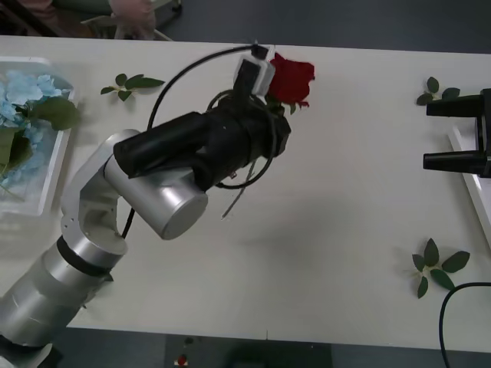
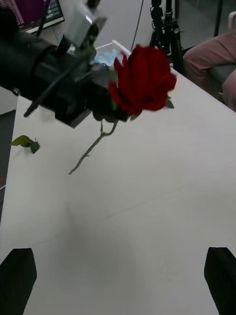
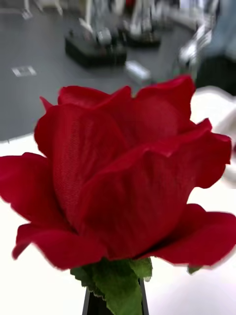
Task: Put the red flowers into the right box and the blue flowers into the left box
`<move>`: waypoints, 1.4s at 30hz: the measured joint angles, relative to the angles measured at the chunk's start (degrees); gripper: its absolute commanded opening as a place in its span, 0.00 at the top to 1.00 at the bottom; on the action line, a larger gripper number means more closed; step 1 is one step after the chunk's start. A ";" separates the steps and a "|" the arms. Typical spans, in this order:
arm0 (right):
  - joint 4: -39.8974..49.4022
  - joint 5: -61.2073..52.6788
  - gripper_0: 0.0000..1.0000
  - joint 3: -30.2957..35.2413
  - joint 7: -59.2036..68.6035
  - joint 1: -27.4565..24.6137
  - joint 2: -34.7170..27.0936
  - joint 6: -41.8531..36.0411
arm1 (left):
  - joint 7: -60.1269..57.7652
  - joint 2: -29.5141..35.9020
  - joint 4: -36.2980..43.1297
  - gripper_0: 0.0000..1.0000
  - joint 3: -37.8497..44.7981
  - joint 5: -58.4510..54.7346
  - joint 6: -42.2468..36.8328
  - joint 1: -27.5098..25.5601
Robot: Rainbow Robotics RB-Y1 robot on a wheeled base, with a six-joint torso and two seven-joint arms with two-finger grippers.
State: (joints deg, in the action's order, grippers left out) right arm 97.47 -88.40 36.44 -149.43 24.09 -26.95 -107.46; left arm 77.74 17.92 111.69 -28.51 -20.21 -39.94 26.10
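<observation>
At the table's left edge the left box [image 1: 46, 172] already holds the blue flowers [image 1: 23, 96]. Near the middle, the left gripper [image 1: 270, 103] is clamped on the stem of a red rose [image 1: 291, 80] and carries it above the table, bloom forward and stem trailing back under the wrist. The right box [image 1: 472, 165] lies well off to the right, beside the right gripper [image 1: 456, 134], which waits with its fingers wide apart, so the rose likely has to travel rightward.

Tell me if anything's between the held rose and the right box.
Only the open right gripper is in between. The left gripper holds the rose above bare table. The right box sits at the far right edge, with the open right gripper parked beside it.
</observation>
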 measured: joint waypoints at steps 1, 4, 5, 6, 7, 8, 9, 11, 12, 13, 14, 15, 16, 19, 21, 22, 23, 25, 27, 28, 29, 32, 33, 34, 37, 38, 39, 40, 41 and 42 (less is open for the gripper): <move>0.00 0.00 0.00 0.00 0.00 0.00 0.00 0.00 | -1.44 -1.05 0.51 1.00 1.03 0.00 0.00 0.62; 0.00 0.00 0.00 0.00 0.00 0.00 0.00 0.00 | -4.37 -4.15 1.07 1.00 3.77 0.05 0.11 2.76; 0.00 0.00 0.00 0.00 0.00 0.00 0.00 0.00 | -5.49 -5.08 1.07 1.00 4.64 0.19 0.35 3.54; 0.00 0.00 0.00 0.00 0.00 0.00 0.00 0.00 | -6.88 -5.82 1.07 1.00 5.36 0.47 0.65 4.27; 0.00 0.00 0.00 0.00 0.00 0.00 0.00 0.00 | -8.60 -6.40 1.07 1.00 6.01 0.80 0.88 5.00; 0.00 0.00 0.00 0.00 0.01 0.00 0.00 0.00 | -10.46 -6.79 1.07 1.00 6.51 1.03 1.06 5.69; 0.00 0.00 0.00 0.00 0.07 0.00 0.00 0.00 | -12.35 -6.99 1.07 1.00 6.83 1.05 1.42 6.28; 0.00 0.00 0.00 -0.02 0.76 0.00 0.01 0.01 | -16.06 -7.04 1.07 1.00 7.01 1.05 3.23 7.27; 0.00 0.00 0.00 -0.07 1.82 0.00 0.05 0.08 | -17.87 -7.04 1.07 1.00 7.01 1.13 4.46 7.61; 0.00 0.00 0.00 -0.14 3.34 0.00 0.14 0.24 | -19.72 -7.04 1.07 1.00 7.01 1.49 5.29 7.87; 0.00 -0.02 0.00 -0.31 5.43 0.00 0.33 0.53 | -21.59 -7.04 1.07 1.00 7.01 2.26 5.78 8.08; 0.00 -0.07 0.00 -0.63 7.76 0.00 0.66 1.38 | -23.39 -7.04 1.07 1.00 7.01 2.99 6.11 8.22; 0.00 -0.15 0.00 -1.09 10.11 0.00 1.08 2.62 | -24.77 -7.04 1.07 1.00 7.01 3.44 6.45 8.26; 0.00 -0.90 0.00 -3.23 13.67 0.00 2.30 6.43 | -27.56 -7.04 1.07 1.00 7.00 4.33 8.08 8.26; 0.00 -1.43 0.00 -5.25 14.96 0.00 2.88 9.43 | -28.98 -7.04 1.07 1.00 7.00 5.30 8.88 8.26; 0.00 -1.68 0.00 -6.23 15.96 0.00 3.13 10.72 | -29.77 -7.04 1.07 1.00 7.00 5.81 9.02 8.26; 0.00 -1.93 0.00 -7.31 17.14 0.00 3.35 11.97 | -30.50 -7.04 1.07 1.00 7.00 6.17 9.03 8.26; 0.00 -2.09 0.00 -9.14 19.25 0.00 3.70 14.25 | -31.45 -7.04 1.07 1.00 7.00 6.34 9.03 8.26; 0.00 -2.09 0.00 -10.98 20.47 0.00 3.74 16.58 | -31.51 -7.04 1.07 1.00 7.00 6.34 9.03 8.26; 0.00 -2.09 0.00 -11.84 20.61 0.00 3.74 17.77 | -31.51 -7.04 1.07 1.00 7.00 6.34 9.03 8.26; 0.00 -2.09 0.00 -12.70 20.64 0.00 3.74 19.14 | -31.51 -7.04 1.07 1.00 7.00 6.34 9.03 8.26; 0.00 -2.09 0.00 -15.11 20.78 0.00 3.74 21.98 | -31.51 -7.04 1.07 1.00 7.00 6.34 9.03 8.26; 0.00 -2.09 0.00 -15.82 20.85 0.00 3.74 22.52 | -31.51 -7.04 1.07 1.00 7.00 6.34 9.03 8.26; 0.00 -2.09 0.00 -16.60 20.95 0.00 3.74 23.06 | -31.51 -7.04 1.07 1.00 7.00 6.34 9.03 8.26; 0.00 -2.03 0.00 -18.51 21.57 0.08 3.74 24.36 | -31.51 -7.04 1.07 1.00 7.00 6.34 9.03 8.26; 0.00 -1.82 0.00 -19.04 21.94 0.20 3.74 24.57 | -31.51 -7.04 1.07 1.00 7.00 6.34 9.03 8.26; 0.00 -1.36 0.00 -19.53 22.43 0.42 3.74 24.72 | -31.51 -7.04 1.07 1.00 7.00 6.34 9.03 8.26; 0.00 -0.81 0.00 -19.99 22.80 0.75 3.75 24.77 | -31.51 -7.04 1.07 1.00 7.00 6.34 9.03 8.26; 0.00 -0.09 0.00 -20.42 22.98 1.19 3.81 24.79 | -31.51 -7.04 1.07 1.00 7.00 6.34 9.03 8.26; 0.00 0.39 0.00 -20.76 23.00 1.63 3.96 24.90 | -31.51 -7.04 1.07 1.00 7.00 6.34 9.03 8.26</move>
State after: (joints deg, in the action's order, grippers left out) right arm 97.47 -88.01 15.68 -126.43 25.72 -22.99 -82.56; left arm 46.23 10.88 112.76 -21.51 -13.87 -30.91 34.35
